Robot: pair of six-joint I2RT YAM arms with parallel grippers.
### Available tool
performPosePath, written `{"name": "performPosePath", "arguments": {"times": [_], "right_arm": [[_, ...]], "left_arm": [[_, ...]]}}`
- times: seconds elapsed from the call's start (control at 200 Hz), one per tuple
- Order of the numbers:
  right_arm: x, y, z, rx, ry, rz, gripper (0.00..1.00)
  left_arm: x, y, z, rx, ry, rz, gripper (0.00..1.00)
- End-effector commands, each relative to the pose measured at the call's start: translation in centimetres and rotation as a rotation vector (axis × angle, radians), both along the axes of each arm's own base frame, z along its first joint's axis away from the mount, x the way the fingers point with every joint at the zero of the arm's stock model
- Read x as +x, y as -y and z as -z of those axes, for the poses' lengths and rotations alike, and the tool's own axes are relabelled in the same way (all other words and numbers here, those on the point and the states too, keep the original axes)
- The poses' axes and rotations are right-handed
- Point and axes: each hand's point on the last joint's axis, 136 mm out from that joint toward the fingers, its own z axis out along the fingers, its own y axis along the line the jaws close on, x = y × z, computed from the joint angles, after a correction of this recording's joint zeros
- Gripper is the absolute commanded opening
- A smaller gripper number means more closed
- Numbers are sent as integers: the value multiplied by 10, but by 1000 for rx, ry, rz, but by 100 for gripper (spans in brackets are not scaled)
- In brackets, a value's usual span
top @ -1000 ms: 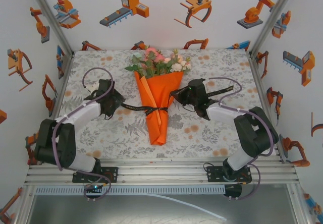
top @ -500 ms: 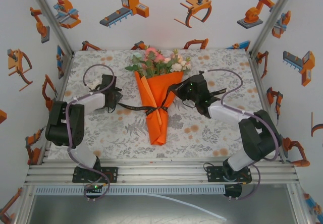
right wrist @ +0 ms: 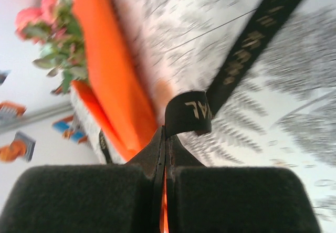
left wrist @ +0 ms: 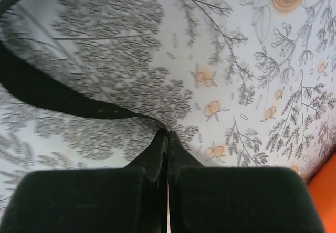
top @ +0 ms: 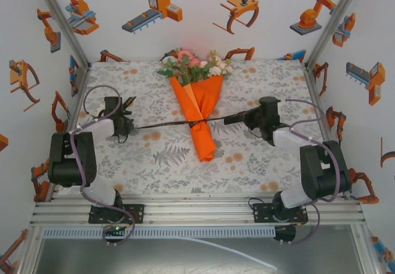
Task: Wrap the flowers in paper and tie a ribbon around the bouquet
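The bouquet lies at the table's middle, its orange paper cone (top: 199, 110) pointing toward me and the pink and cream flowers (top: 194, 65) at the far end. The black ribbon (top: 163, 125) runs taut across the cone's middle, from my left gripper (top: 127, 125) to my right gripper (top: 227, 119). In the left wrist view the left gripper (left wrist: 168, 134) is shut on the ribbon (left wrist: 52, 94), which trails off to the upper left. The right gripper (right wrist: 166, 134) pinches a folded loop of ribbon (right wrist: 189, 112), with the paper (right wrist: 105, 70) and flowers (right wrist: 50, 33) beyond it.
The leaf-patterned tablecloth (top: 259, 157) covers the table. White walls with orange robot prints close in the left, right and back sides. Metal posts (top: 62, 21) stand at the back corners, and an aluminium rail (top: 197, 209) runs along the near edge.
Both grippers have moved apart toward the table's sides, drawing the ribbon straight and tight around the cone. The bouquet has slid toward the back and turned a little.
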Motion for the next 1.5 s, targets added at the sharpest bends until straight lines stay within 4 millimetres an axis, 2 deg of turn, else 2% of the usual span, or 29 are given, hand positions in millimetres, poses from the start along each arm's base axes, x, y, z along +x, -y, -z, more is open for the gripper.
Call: {"name": "performPosePath", "arguments": {"times": [0.0, 0.17, 0.305, 0.39, 0.446, 0.521, 0.616, 0.701, 0.781, 0.786, 0.821, 0.886, 0.951, 1.016, 1.076, 1.126, 1.181, 1.247, 1.337, 1.417, 1.492], "right_arm": [[-13, 57, 10, -220, -54, 99, 0], [-32, 109, 38, -232, -134, 222, 0], [-47, 146, 51, -232, -187, 321, 0], [-53, 159, 55, -217, -205, 350, 0], [-50, 158, 51, -195, -180, 332, 0], [-38, 132, 38, -164, -118, 218, 0], [-28, 74, 13, -142, -22, 13, 0], [-38, 38, -11, -129, 52, -63, 0], [-58, 8, -27, -170, 110, -148, 0], [-59, 7, -27, -176, 108, -156, 2], [-67, 2, -35, -215, 129, -194, 16], [-81, 13, -48, -347, 143, -233, 36], [-86, 23, -63, -530, 202, -302, 48], [-83, 13, -85, -715, 323, -471, 52], [-79, 1, -96, -877, 392, -652, 54], [-75, -8, -94, -989, 413, -808, 57], [-77, -24, -81, -1058, 431, -1027, 60], [-88, -45, -59, -1042, 456, -1310, 65], [-84, -58, -37, -986, 418, -1473, 65], [-81, -85, -30, -884, 458, -1594, 64], [-73, -105, -19, -858, 490, -1655, 65]], "left_arm": [[-13, -37, -7, 63, -20, -52, 0], [-26, -75, -15, 49, -9, -135, 0], [-37, -95, -19, 35, 2, -193, 0], [-41, -102, -22, 36, 12, -214, 0], [-41, -102, -24, 36, 15, -212, 0], [-33, -93, -32, 13, 59, -159, 0], [-14, -63, -56, -11, 155, -30, 0], [-9, -31, -94, 35, 240, 76, 25], [-12, 3, -133, 92, 333, 194, 45], [-12, 5, -136, 98, 337, 203, 46], [-17, 22, -150, 142, 363, 265, 51], [-25, 57, -178, 254, 411, 438, 56], [-34, 93, -204, 377, 438, 663, 57], [-48, 133, -223, 501, 456, 984, 57], [-68, 159, -224, 592, 446, 1289, 57], [-83, 170, -219, 657, 427, 1481, 57], [-92, 171, -209, 719, 389, 1612, 58], [-98, 170, -192, 804, 348, 1760, 59], [-93, 174, -173, 833, 373, 1788, 59], [-90, 182, -165, 767, 427, 1796, 61], [-88, 181, -156, 744, 434, 1799, 63]]}}
